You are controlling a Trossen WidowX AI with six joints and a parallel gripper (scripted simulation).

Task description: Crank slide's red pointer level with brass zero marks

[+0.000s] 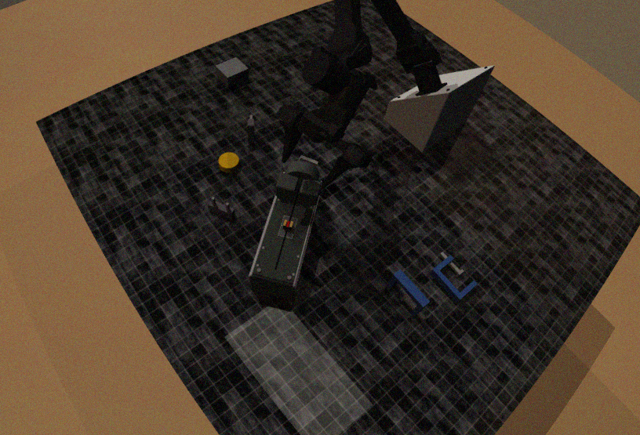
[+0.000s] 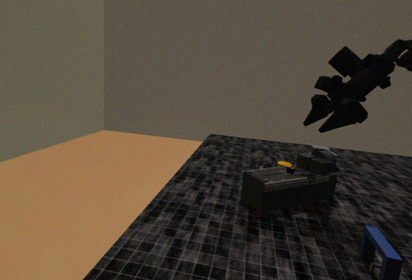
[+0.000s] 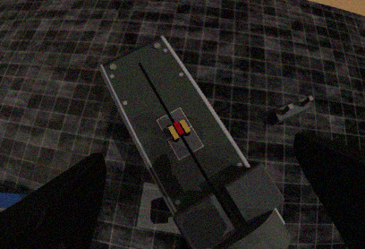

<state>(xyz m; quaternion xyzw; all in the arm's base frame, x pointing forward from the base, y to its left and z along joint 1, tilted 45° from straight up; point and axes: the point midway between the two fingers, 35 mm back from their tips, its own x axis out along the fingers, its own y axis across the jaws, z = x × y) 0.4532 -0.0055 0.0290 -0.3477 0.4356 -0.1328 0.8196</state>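
The dark green machine [image 1: 270, 259] [image 2: 256, 190] [image 3: 134, 82] stands on the tiled mat. Its red pointer [image 1: 288, 224] [image 3: 179, 128] sits between the two brass marks, left mark [image 3: 173, 133] and right mark [image 3: 185, 126]. It looks nearly level with them, perhaps slightly toward the end away from the grey blocks; exact level is hard to tell. A pale bar [image 1: 309, 160] [image 2: 320, 147] shows behind the rounded housing, perhaps part of the crank; the handle is not visible. My gripper [image 1: 304, 173] [image 2: 312, 128] [image 3: 199, 146] is open and empty, above the housing end.
A yellow disc [image 1: 228, 161] [image 2: 284, 163], a small two-pronged bracket [image 1: 222, 207] [image 3: 292, 110] and a grey block [image 1: 231, 67] are on the machine's left in the top view. Blue brackets [image 1: 412, 289] [image 2: 382, 242] stand at right. A white wedge [image 1: 416, 120] stands behind. A pale translucent patch [image 1: 300, 368] is in front.
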